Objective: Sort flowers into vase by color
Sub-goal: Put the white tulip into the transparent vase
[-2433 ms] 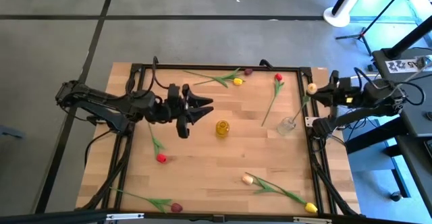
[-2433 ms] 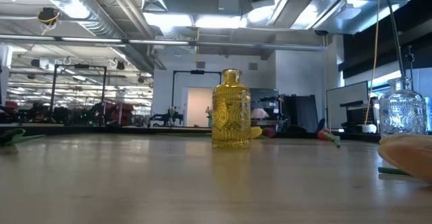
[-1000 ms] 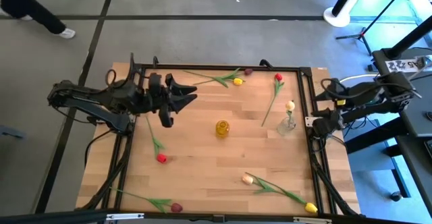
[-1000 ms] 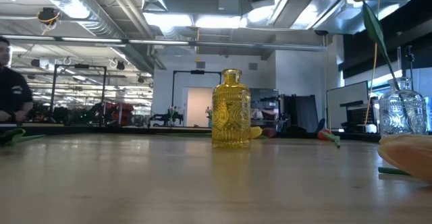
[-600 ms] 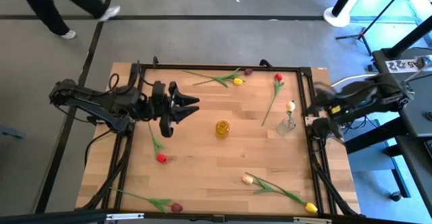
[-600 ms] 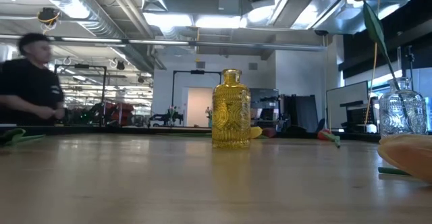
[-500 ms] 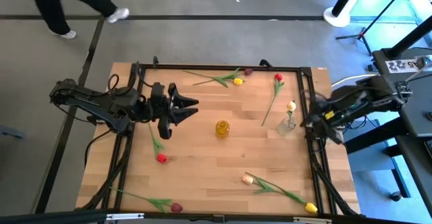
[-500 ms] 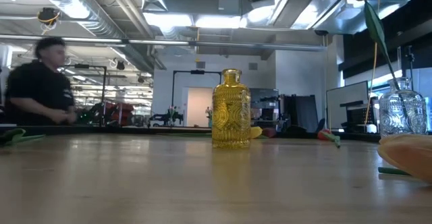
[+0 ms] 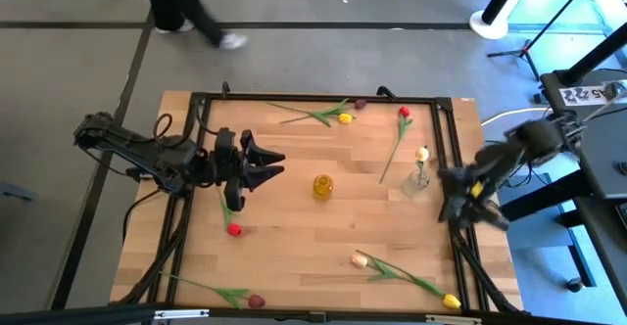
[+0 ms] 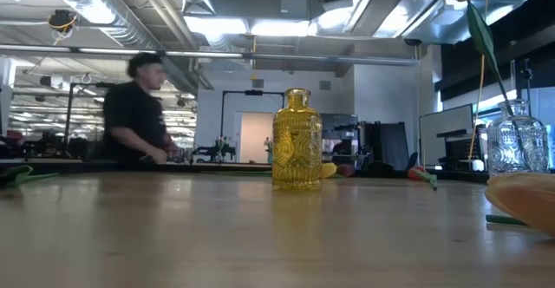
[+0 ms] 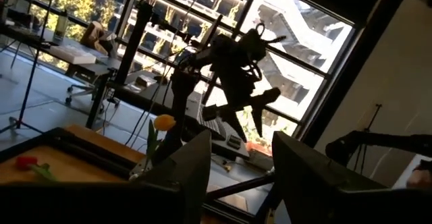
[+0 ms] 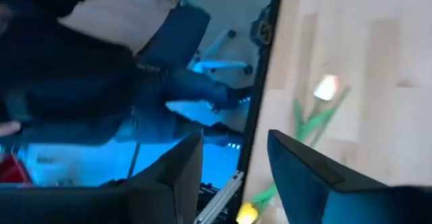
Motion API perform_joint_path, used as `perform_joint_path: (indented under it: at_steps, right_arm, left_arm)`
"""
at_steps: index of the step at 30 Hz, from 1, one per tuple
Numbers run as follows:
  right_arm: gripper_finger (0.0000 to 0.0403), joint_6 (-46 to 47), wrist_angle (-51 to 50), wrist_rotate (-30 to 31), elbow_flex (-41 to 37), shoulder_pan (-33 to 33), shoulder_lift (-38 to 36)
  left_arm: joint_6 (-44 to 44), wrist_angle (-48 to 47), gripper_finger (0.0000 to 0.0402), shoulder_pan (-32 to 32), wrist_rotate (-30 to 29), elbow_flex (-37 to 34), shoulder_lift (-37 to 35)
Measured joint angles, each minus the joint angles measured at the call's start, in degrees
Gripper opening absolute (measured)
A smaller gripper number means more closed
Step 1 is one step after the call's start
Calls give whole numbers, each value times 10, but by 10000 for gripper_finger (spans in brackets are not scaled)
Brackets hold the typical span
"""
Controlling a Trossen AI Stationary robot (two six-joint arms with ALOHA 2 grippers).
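Note:
A cream tulip [image 9: 422,154] stands in the clear vase [image 9: 418,181] at the table's right. The yellow vase [image 9: 323,185] stands mid-table. Other flowers lie flat on the wood: a red one [image 9: 233,229] near my left gripper, a red one [image 9: 404,113], a yellow one [image 9: 345,118] and a maroon one [image 9: 361,103] at the far side, a maroon one [image 9: 256,301], a cream one [image 9: 360,259] and a yellow one [image 9: 451,301] at the near side. My left gripper [image 9: 263,163] hovers open left of the yellow vase. My right gripper [image 9: 465,206] is open over the table's right rail.
A black metal frame [image 9: 313,98] runs round the wooden table top. A person [image 9: 186,7] walks across the floor beyond the far edge and also shows in the low view [image 10: 139,110]. Bare wood lies between the yellow vase and the near flowers.
My right gripper has swung away from the clear vase toward the table's near edge along the right rail, leaving the cream tulip standing in the vase. My left gripper has drifted a little toward the near edge. The person has walked rightward behind the table.

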Motion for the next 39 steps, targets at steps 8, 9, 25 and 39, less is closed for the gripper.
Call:
perform_joint_path:
  at_steps: [8,9,25,39]
  right_arm:
    - [150,115,111,139,0,171,115]
    - [150,134,114,160,0,188,133]
    - [150,287,158,378,-1,233,480]
    - [149,267,144,361,-15,160,587]
  left_arm:
    - [-2,-63,153,-7,0,0,0]
    - [-2,-72,153,-9,0,0,0]
    - [-2,-205,152,-92,-3,0,3]
    - [-6,-219,152,-99,-9,0,6]
